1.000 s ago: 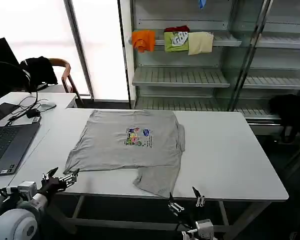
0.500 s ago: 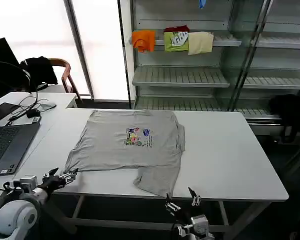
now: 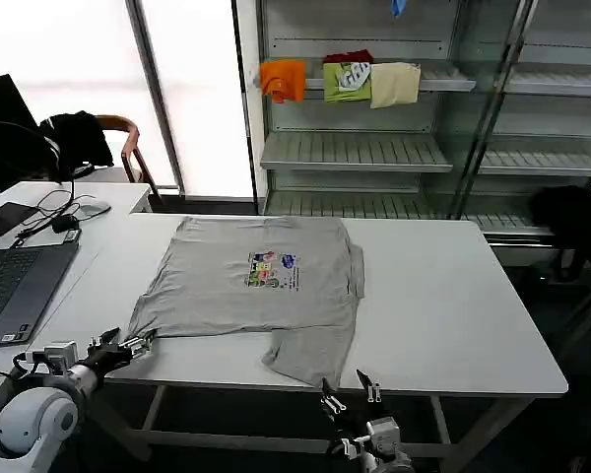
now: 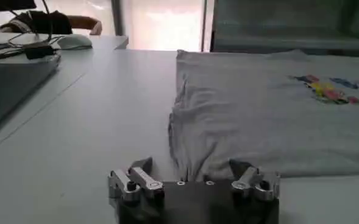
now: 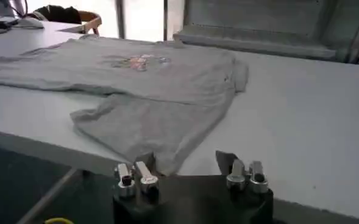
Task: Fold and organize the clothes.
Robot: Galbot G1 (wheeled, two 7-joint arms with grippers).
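One of the clothes, a light grey short-sleeved shirt (image 3: 256, 281) with a small multicoloured chest print, lies spread flat on the white table (image 3: 453, 296). One sleeve reaches the front edge. At the table's front left, my left gripper (image 3: 128, 345) is open. In the left wrist view it (image 4: 191, 167) points at the shirt's near corner (image 4: 185, 152), which lies just ahead between the fingers. My right gripper (image 3: 347, 386) is open at the front edge, just below the sleeve. In the right wrist view it (image 5: 185, 161) faces the sleeve's end (image 5: 136, 131) without holding it.
A laptop (image 3: 10, 286) and cables sit on the desk to the left, with a black jacket on a chair (image 3: 74, 138) behind. Metal shelves (image 3: 355, 153) at the back hold folded orange, green and cream clothes. Bare table lies right of the shirt.
My right gripper has shifted left along the front edge toward the sleeve. My left arm has sunk a little, its gripper edging toward the shirt's corner. The shirt has not moved.
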